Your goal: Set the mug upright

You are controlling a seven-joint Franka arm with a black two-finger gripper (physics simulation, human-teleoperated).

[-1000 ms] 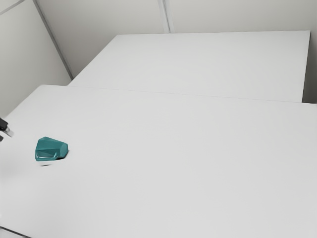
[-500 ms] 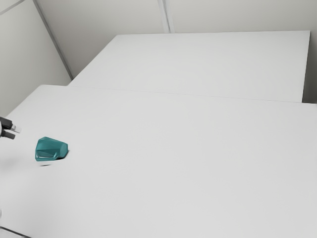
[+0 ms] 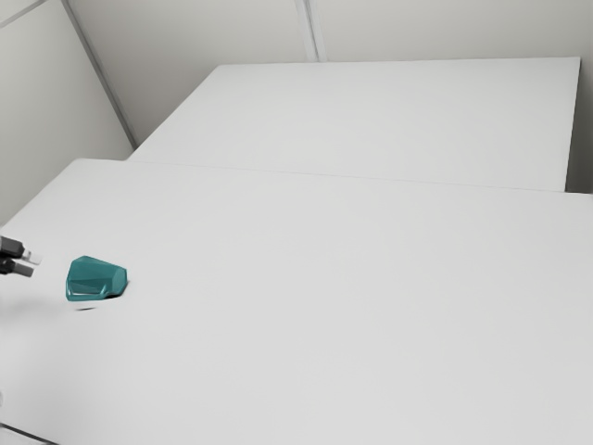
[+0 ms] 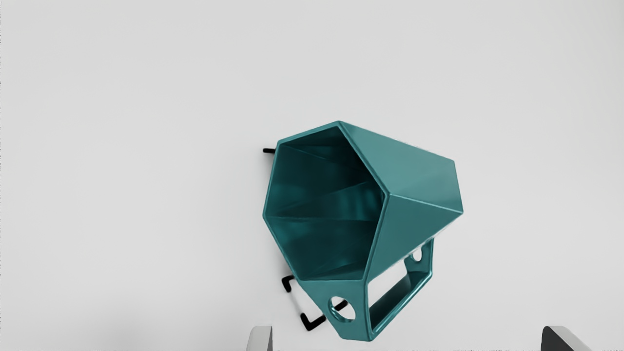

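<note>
"Mug (image 3: 95, 279) is lying on its side on the white table (image 3: 324, 324), right? Which way's it facing?"

"Yep, tipped over. Its mouth (image 4: 326, 204) points toward the exterior view's left, and the narrow base is at the other end. In the wrist view the handle (image 4: 399, 296) is on the side nearer the fingertips."

"And the gripper (image 3: 31, 265)?"

"Near the mug, over to the exterior view's left of it. Spread pretty wide, holding nothing. Also some little black marks (image 4: 312, 322) right by the mug's handle, lol."
</note>
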